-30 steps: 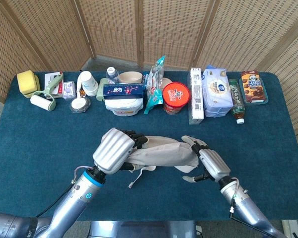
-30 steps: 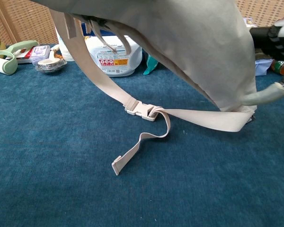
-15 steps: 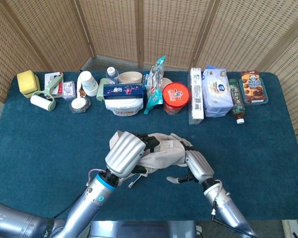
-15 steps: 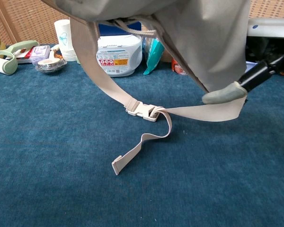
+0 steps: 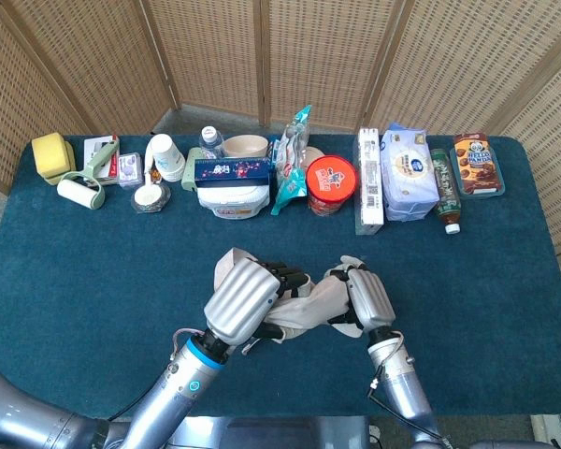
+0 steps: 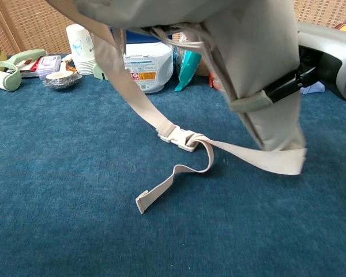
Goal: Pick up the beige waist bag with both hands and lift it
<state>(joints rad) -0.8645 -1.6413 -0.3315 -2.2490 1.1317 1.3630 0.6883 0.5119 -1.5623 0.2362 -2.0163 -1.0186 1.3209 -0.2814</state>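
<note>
Change: hands drawn closer together, waist bag (image 5: 304, 297) bunched between, held at about the same height.
Grip: left hand (image 5: 246, 299) and right hand (image 5: 365, 297) clasping bag ends.
Strap (image 6: 179, 167): trailing on table (image 5: 93, 271), near edge.

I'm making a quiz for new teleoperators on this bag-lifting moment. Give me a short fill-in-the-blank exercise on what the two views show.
1. The beige waist bag is held between the left hand and the ____ hand.
2. In the chest view, the strap's white buckle lies on the ____ tablecloth.
3. The loose strap end rests on the cloth, while the bag's body hangs ____ it.
4. In the row behind the bag, the tub has a lid coloured ____.

Missing words: right; blue; above; red
</note>
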